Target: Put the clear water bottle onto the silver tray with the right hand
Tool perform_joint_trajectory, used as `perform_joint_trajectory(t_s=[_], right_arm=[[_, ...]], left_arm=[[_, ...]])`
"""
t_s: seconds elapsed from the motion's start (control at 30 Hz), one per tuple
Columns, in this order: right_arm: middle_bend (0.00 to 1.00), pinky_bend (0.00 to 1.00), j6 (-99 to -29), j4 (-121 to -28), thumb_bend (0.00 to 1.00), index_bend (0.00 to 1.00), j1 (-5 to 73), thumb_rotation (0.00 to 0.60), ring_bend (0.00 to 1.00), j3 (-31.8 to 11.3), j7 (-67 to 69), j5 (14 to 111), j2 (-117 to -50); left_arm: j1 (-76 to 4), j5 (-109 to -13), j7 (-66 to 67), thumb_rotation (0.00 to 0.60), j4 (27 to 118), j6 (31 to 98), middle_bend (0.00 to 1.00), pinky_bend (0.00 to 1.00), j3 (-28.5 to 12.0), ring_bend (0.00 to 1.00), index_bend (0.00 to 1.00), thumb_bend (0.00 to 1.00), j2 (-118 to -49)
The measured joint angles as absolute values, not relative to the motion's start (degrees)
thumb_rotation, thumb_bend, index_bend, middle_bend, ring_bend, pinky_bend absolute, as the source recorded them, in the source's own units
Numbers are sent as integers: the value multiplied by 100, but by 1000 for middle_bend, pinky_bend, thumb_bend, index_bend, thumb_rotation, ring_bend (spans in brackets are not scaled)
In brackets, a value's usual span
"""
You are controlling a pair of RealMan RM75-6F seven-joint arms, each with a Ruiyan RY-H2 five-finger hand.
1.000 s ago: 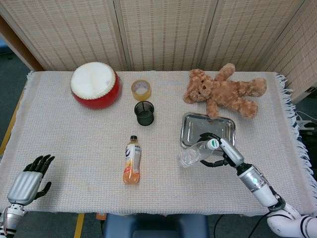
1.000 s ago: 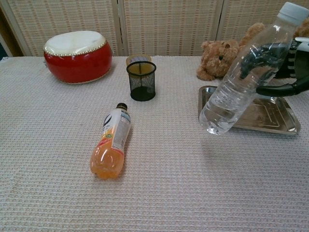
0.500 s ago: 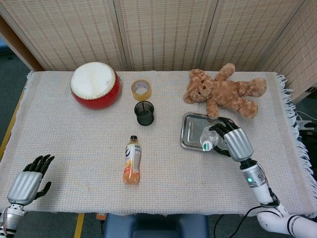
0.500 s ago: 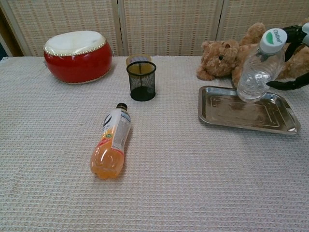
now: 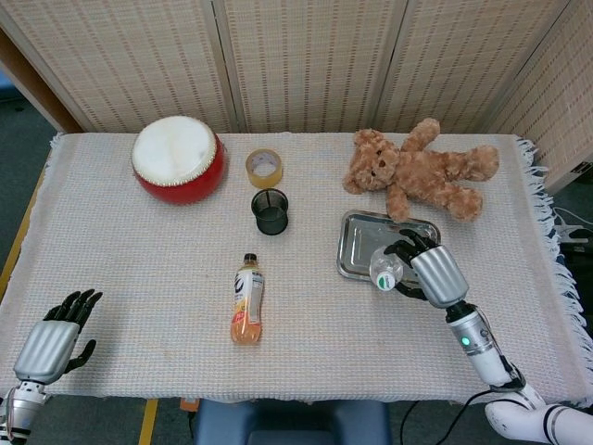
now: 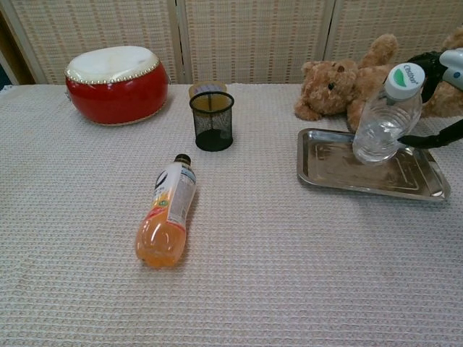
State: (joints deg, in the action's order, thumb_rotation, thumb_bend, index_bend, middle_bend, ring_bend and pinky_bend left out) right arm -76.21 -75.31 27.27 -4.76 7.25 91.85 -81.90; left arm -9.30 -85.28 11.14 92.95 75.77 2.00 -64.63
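Observation:
The clear water bottle (image 6: 381, 119) with a white and green cap is held tilted toward the camera, its base in the air over the silver tray (image 6: 340, 176). My right hand (image 5: 432, 271) grips it from the right; in the chest view only dark fingers (image 6: 432, 66) show at the frame's edge. From the head view the bottle (image 5: 384, 269) appears at the tray's (image 5: 359, 243) near edge. My left hand (image 5: 57, 336) rests open near the table's front left corner, far from the bottle.
An orange drink bottle (image 6: 168, 212) lies on the cloth mid-table. A black mesh cup (image 6: 212, 120) and a tape roll (image 5: 264, 167) stand behind it. A red drum (image 6: 116, 83) is far left. A teddy bear (image 5: 417, 171) lies just behind the tray.
The right hand has carried the bottle from above the tray's left side to over the tray, turned it more upright, and kept its base in the air above the tray. The left hand is still.

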Motion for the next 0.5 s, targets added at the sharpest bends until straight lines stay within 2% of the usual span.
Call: perform_joint_trajectory(t_s=[0.1,0.27,0.37,0.5], right_arm=[[478,421,-7504,-7603,0,708,2773,600,243,-396,2308,9245,-8057],[478,431,-7391,-7597,0,706,2788,600,246,-346,4281,9217,-7993],[478,444,-7319,-7554,0,704,2783,600,246,-337,4679,9149,-7997],[478,444,-7264,-7495,0,704,2788,600,246,-352,4341,9074,-8036]], left_arm=[[-934,-8529,1117,600,9299,7570,47,234,200,48,0,418,-6464],[-931,-8517,1110,600,9308,7570,47,234,198,47,0,417,-6461],[-933,-8528,1114,600,9294,7572,47,234,200,48,0,418,-6466],[-942,-8496,1113,600,9298,7538,47,234,194,48,0,418,-6466]])
